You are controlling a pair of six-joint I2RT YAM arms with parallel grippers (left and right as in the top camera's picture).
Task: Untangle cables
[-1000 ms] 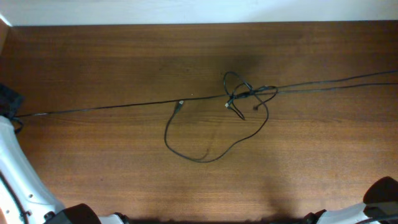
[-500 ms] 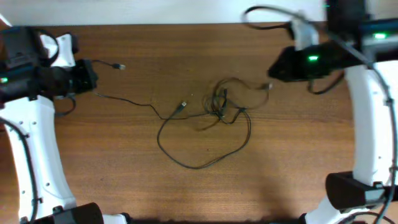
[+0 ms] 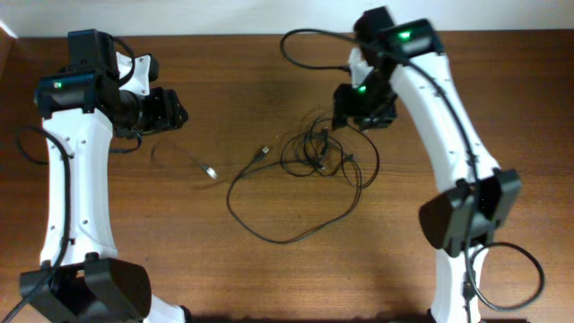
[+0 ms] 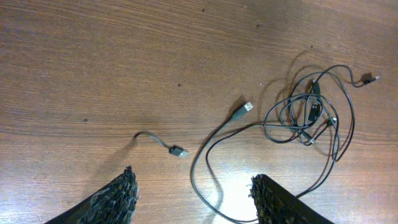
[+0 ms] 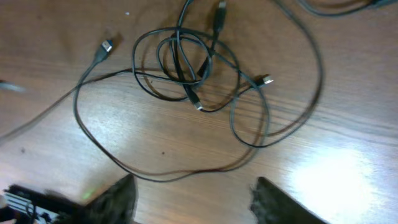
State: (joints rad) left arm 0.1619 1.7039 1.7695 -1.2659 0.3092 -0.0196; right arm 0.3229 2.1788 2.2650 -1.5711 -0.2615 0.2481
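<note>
Black and thin, the cables lie slack on the brown wooden bench, most of them gathered into one clump of overlapping rings that cross one another several times. From the clump's left side a cord runs out past a USB plug lying just beside it, silver tip pointing away. The plug's cord sweeps round in a wide loop on the near side of the clump and comes back to its right edge. A smaller plug rests on the bench at the clump's right edge, and another sits inside the rings. A stray end with a small connector lies to the left of the clump, apart from it and beyond the USB plug. Its cord is faint, and I cannot tell where it leads. The right gripper hangs just past the clump's far right corner. Its wrist camera looks down on the rings, and its two dark, rough-textured fingers are spread wide with nothing between them. The left gripper is well apart from the clump, off to its far left. Its fingers are likewise spread and hold nothing, and the bench, part of the loop, the stray connector and the USB plug show beneath the gap.
</note>
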